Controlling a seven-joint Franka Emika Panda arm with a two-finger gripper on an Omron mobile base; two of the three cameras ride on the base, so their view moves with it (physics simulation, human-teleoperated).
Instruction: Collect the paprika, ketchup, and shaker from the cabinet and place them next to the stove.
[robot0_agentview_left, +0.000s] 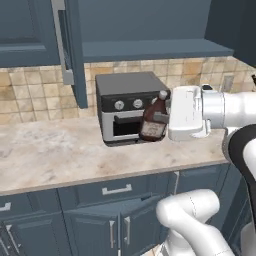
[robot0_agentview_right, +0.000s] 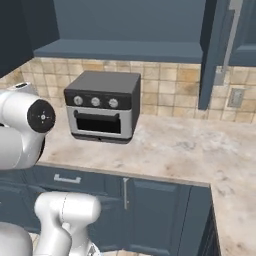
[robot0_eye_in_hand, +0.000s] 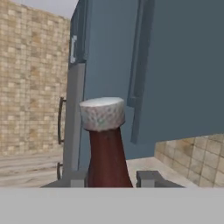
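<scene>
ketchup (robot0_agentview_left: 153, 121) gripped in jaws; above counter (robot0_agentview_left: 60, 155); before toaster oven (robot0_agentview_left: 122, 100)

Ketchup (robot0_agentview_left: 154, 120) in claw (robot0_agentview_left: 161, 118) above counter (robot0_agentview_left: 60, 155), in front of toaster oven (robot0_agentview_left: 125, 105), cabinet (robot0_agentview_left: 150, 30) overhead.

No text, brand, number or sign can be read. The ketchup (robot0_agentview_left: 153, 121), in front of the toaster oven (robot0_agentview_left: 127, 106), wears a pale label, too blurred to show any letters. The three knobs on the toaster oven carry no markings that can be made out.
</scene>
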